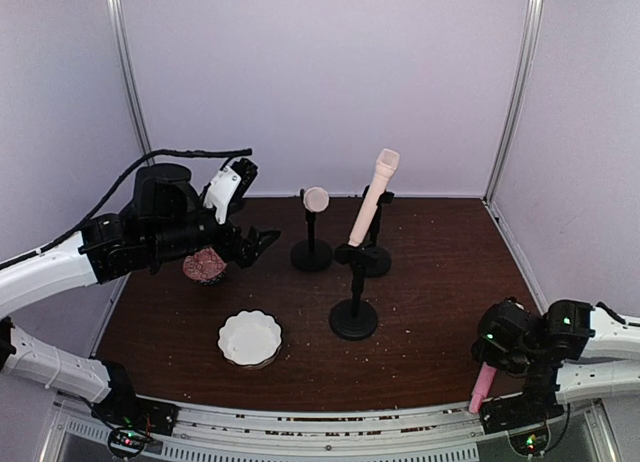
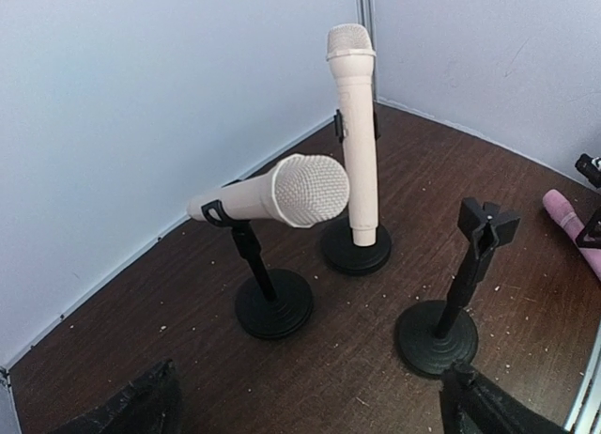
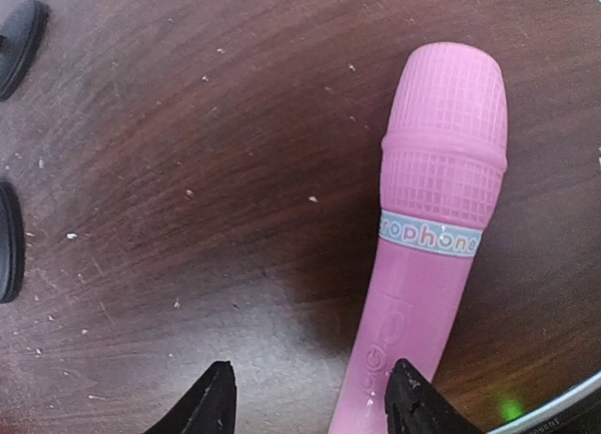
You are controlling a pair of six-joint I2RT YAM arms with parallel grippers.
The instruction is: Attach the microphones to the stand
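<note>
Far to the left of the bare black clip-topped stand [image 1: 354, 304], my left pincer [image 2: 310, 387] hung spread wide and grasping nothing. It was aimed across the dark brown wooden table [image 1: 430, 282] at the stands. I judged it parked there to watch, clear of the work. Beneath it sat a pinkish-brown knobbly round thing [image 1: 204, 267] that I could not identify. Nearer me, also left of the bare stand, sat a white fluted dish [image 1: 250, 338]. Neither seemed to serve the job.

Just behind and left of the bare stand stood a second black stand [image 1: 311, 254], with one cream plastic microphone [image 2: 272, 192] clipped level across its top. Directly behind the bare stand, a third black stand [image 1: 375, 260] held the other cream microphone [image 1: 372, 194] nearly upright, its clip round the handle. Those two looked done, so the bare stand's clip was the only free seat.

Well to the right of that stand, at the table's near edge, lay the pink plastic microphone with a gridded head [image 3: 439, 171]. My right pincer [image 3: 312, 378] hung over its handle end with the jaws partly parted, not clenched. The right finger overlapped the handle, while the left stood apart with bare wood showing between. I read that straddle as lining up a grasp low on the handle — leaving its middle free for the clip.
</note>
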